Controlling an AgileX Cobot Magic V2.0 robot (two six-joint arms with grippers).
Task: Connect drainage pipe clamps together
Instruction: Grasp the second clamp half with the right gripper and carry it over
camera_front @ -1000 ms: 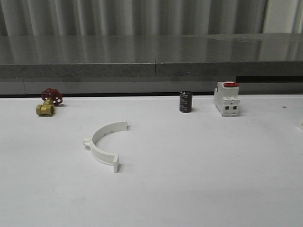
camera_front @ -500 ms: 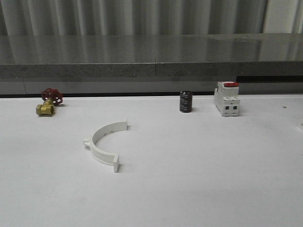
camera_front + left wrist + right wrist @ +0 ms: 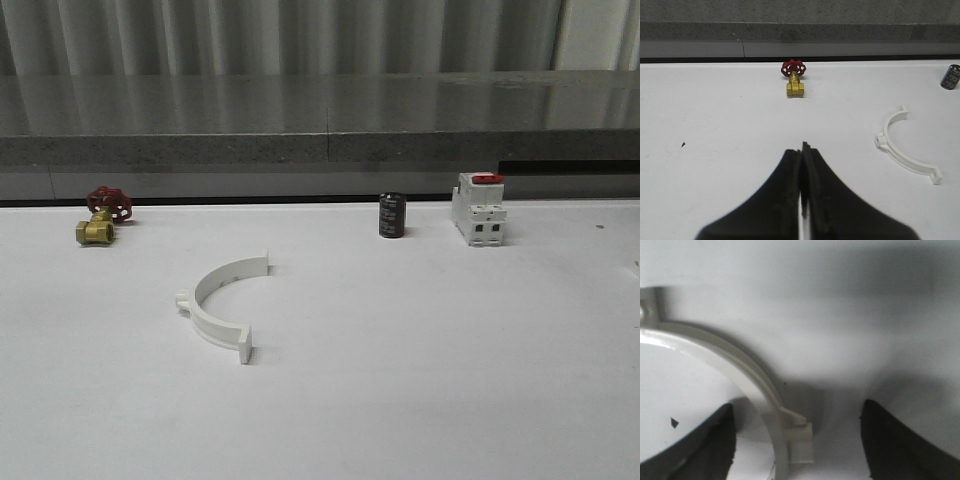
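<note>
White half-ring (image 3: pixel 747 375) sits right between your right claw's (image 3: pixel 797 440) spread fingers; your left claw (image 3: pixel 802 165) is pinched shut, empty.

A white table (image 3: pixel 450 400) fronts a grey ledge (image 3: pixel 320 120) and corrugated wall (image 3: pixel 300 35).

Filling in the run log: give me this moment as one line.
left gripper shut, empty | right gripper open around second clamp half | first clamp half on table, apart

On the surface (image 3: pixel 420 380), a clamp half (image 3: pixel 220 305) lies before the valve (image 3: pixel 103 215), left of the capacitor (image 3: pixel 392 215) and switch (image 3: pixel 478 208).
</note>
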